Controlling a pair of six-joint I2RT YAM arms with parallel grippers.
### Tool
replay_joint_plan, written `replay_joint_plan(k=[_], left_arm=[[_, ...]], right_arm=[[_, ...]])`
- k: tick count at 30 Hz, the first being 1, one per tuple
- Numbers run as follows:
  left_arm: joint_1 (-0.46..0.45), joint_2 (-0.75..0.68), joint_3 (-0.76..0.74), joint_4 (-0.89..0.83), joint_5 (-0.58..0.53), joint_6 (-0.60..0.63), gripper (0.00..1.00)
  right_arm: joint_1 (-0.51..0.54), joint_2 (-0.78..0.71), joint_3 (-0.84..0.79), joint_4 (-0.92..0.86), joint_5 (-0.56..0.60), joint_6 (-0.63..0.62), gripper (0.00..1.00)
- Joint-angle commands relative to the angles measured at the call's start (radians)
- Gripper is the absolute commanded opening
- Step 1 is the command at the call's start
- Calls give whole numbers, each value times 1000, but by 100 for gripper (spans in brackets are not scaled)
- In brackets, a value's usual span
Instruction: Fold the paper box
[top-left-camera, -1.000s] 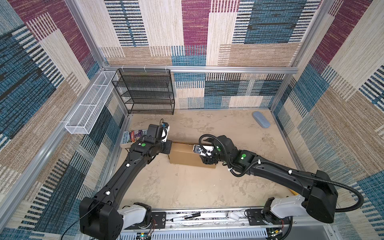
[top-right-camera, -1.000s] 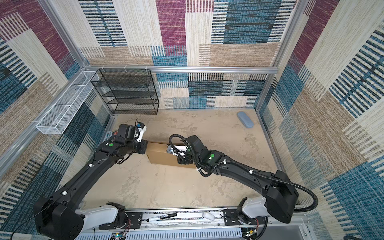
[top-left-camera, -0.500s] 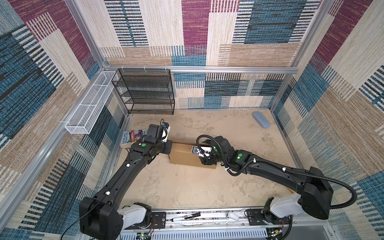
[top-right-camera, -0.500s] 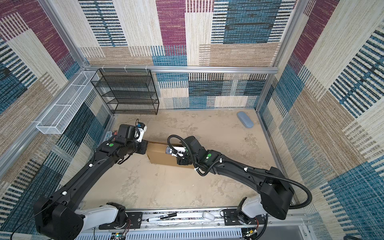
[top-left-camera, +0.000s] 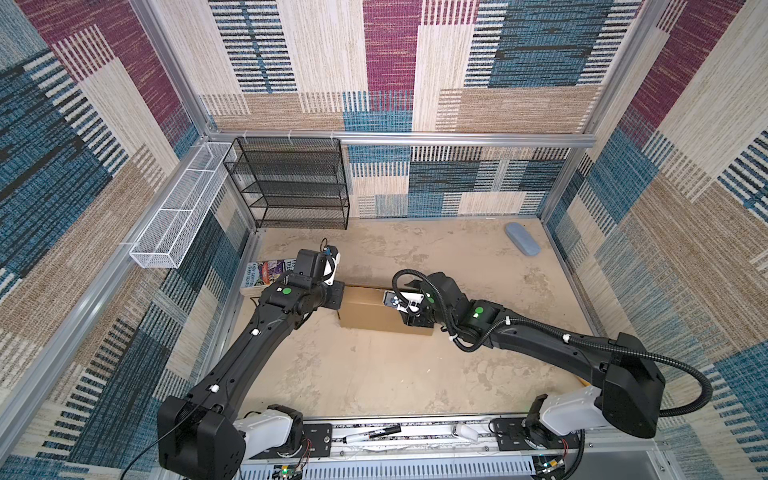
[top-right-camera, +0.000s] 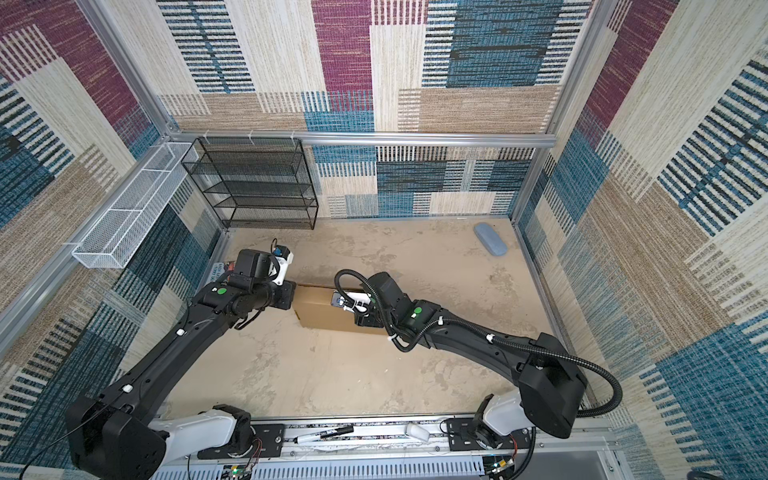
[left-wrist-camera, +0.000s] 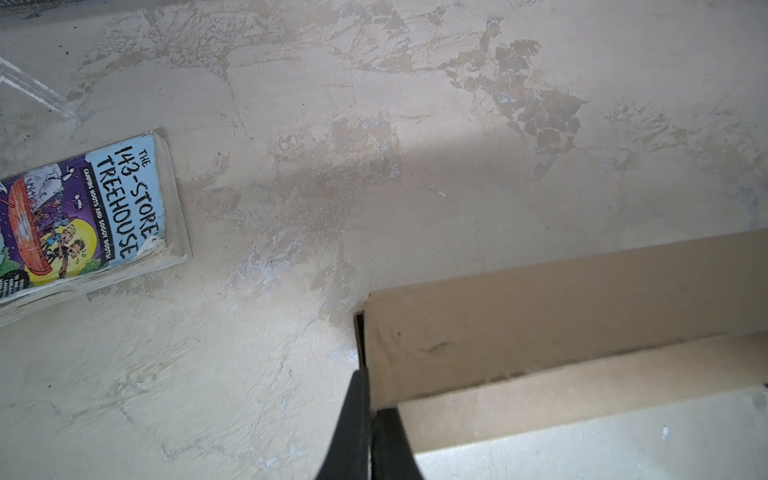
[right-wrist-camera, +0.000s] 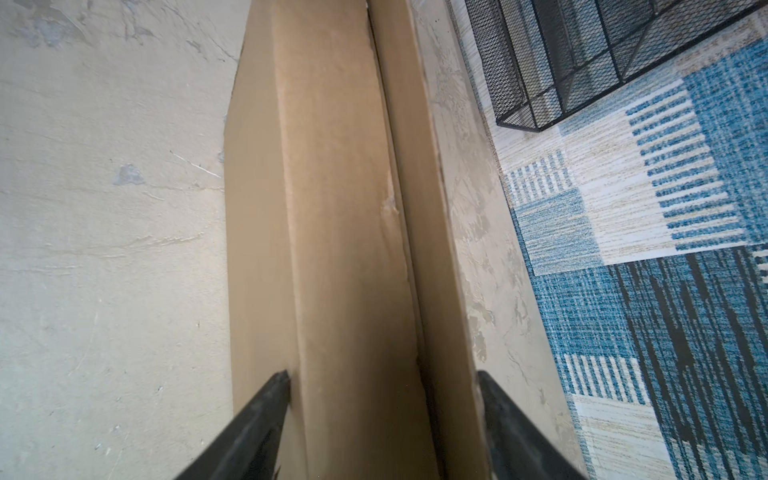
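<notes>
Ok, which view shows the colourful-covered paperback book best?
The left wrist view: the colourful-covered paperback book lies close, title readable. In both top views the left arm partly hides it. The right wrist view misses it.

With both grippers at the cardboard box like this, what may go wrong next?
1. The right gripper straddles two separate layers of the paper box; squeezing may crush them instead of seating the fold.
2. The shut left gripper meets only the end corner, so the box might slide toward the book.
</notes>
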Motion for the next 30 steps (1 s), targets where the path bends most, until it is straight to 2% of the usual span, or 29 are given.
replay_joint_plan(k=[1,17,30], left_arm=[[-2,-4,-7,-62,11,-19,7],[-2,-65,-4,-81,16,-30,29],[0,-129,62,-175,-35,-22,40]], right_arm=[[0,1,-1,42,4,16,70],[-1,19,12,32,10,54,67],[-3,13,11,23,10,68,65]])
